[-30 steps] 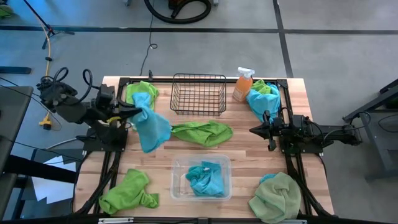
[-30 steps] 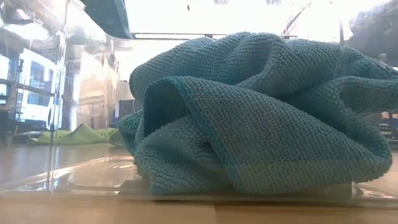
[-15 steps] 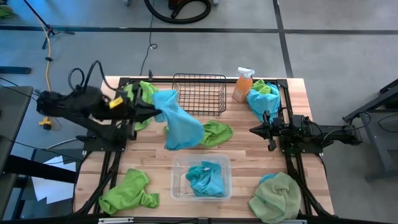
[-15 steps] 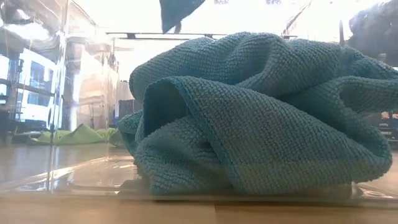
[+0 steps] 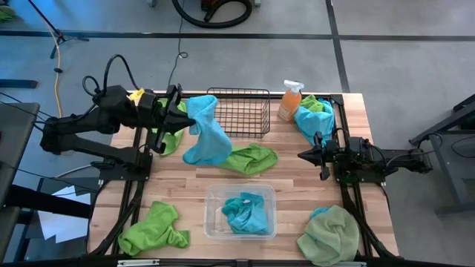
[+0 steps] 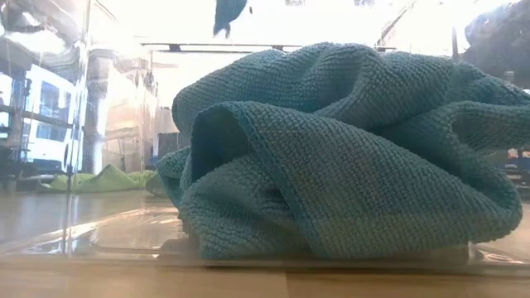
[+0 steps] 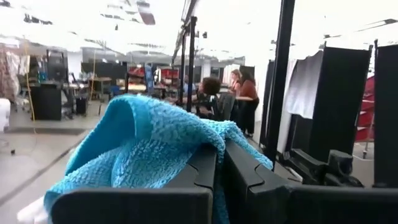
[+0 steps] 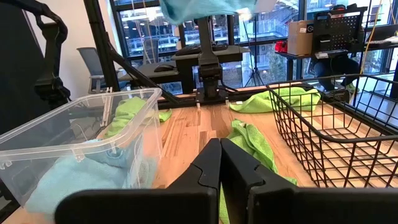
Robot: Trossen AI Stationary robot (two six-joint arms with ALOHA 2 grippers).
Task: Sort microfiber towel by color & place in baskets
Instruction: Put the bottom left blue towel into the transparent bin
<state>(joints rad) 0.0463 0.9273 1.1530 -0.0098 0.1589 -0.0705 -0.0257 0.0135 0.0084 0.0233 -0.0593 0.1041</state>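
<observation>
over wooden table [image 5: 185,185], left gripper [image 5: 180,116] clamped on turquoise towel [image 5: 205,133] dangling below and just beside black wire basket [image 5: 237,111]; likely mid-carry, next calling for travel to clear tub [image 5: 239,213] holding blue towel [image 5: 245,211]; right gripper [image 5: 303,155] closed, empty, waiting.

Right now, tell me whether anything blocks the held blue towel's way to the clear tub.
Nothing visible does. The left hand holds the blue towel above the table; only a green towel lies flat between it and the clear tub.
</observation>
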